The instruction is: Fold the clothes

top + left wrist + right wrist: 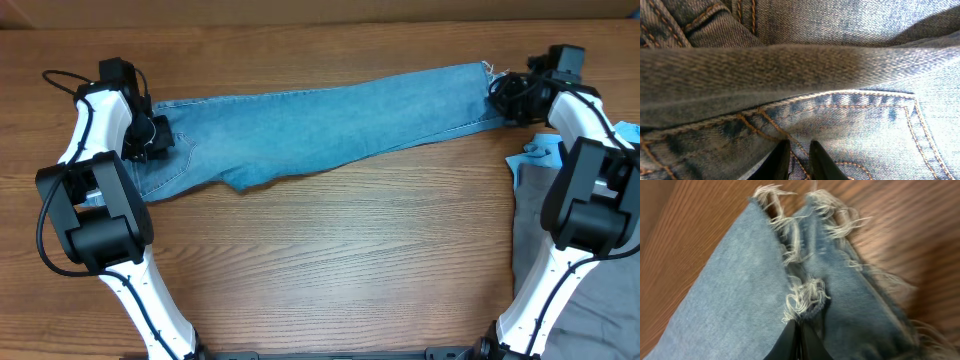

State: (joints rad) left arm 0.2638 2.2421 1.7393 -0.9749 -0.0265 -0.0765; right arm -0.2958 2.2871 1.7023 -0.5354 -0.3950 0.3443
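Denim jeans [330,125] flat — left pincer [799,149] slightly open at back pocket, right pincer [798,328] clamps frayed hem.

Bare table [350,250] before the jeans [330,120] gives passage; grey trousers [605,320] cover its right edge.

The left arm [100,120] and right arm [585,115] wear white shells with black boxy joints. A black cable [50,78] loops off the left. Left gripper [797,147] and right gripper [799,327] have thin black fingers.
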